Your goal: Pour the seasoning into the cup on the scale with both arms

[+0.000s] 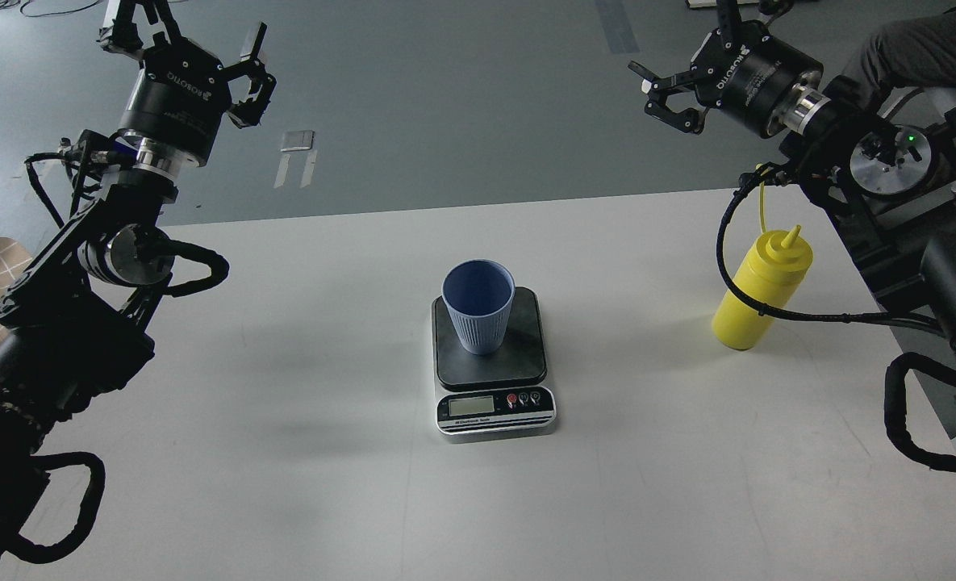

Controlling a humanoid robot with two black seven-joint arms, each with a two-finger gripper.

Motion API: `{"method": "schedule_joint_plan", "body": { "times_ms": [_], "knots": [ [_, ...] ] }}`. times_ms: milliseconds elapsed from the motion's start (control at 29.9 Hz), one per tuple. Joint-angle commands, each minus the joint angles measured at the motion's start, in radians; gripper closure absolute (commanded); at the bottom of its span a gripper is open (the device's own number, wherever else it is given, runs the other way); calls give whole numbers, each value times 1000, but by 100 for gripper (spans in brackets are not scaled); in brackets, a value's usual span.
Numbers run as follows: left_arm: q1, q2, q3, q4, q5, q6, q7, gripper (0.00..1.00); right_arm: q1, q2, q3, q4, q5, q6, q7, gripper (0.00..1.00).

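Observation:
The light blue ribbed cup (pixel 478 316) stands upright on the dark platform of the scale (pixel 494 407) at the middle of the white table. The yellow seasoning bottle (pixel 760 290) stands upright at the table's right side, its tethered cap sticking up. My left gripper (pixel 183 32) is open and empty, raised high at the far left, well away from the cup. My right gripper (pixel 671 64) is open and empty, raised high at the upper right, above and behind the bottle. A black cable of the right arm crosses in front of the bottle.
The white table (pixel 284 420) has its far edge behind the scale and a rounded right corner near the bottle. A person's leg (pixel 921 48) shows at the top right beyond the table. Grey floor with tape marks lies behind.

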Motion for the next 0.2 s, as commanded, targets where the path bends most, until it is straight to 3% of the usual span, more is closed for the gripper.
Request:
{"method": "schedule_joint_plan", "body": {
  "times_ms": [0,167],
  "knots": [
    [-2,-5,2,3,0,0,6,2,5,-3,0,0,-11,0,8,0],
    [-6,-4,0,3,0,0,61,2,7,-9,0,2,-11,0,15,0]
  ]
}}
